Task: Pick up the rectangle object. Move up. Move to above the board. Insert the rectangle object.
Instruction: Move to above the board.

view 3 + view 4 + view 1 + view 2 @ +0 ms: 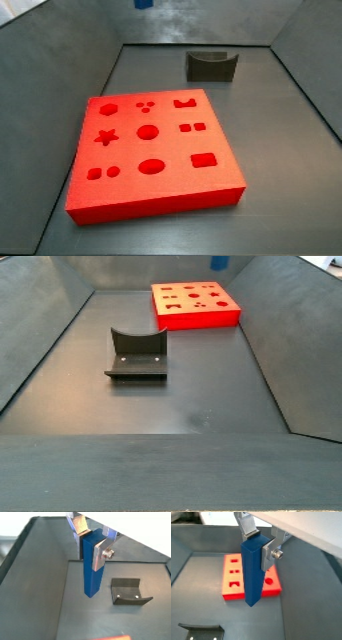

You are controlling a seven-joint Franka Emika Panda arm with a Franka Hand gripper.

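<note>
You see the gripper (pixel 91 539) high above the dark floor (pixel 47 607), its silver fingers (pixel 100 554) clamped on the upper part of the rectangle object (pixel 92 567), which hangs upright. The dark fixture (pixel 128 592) stands on the floor near the bar's lower end, apart from it.

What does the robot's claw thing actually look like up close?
The gripper, hanging above the grey floor, has two fingers: flat silver metal plates with squared ends. One carries a small screw on its side. No cables or markings show.
</note>
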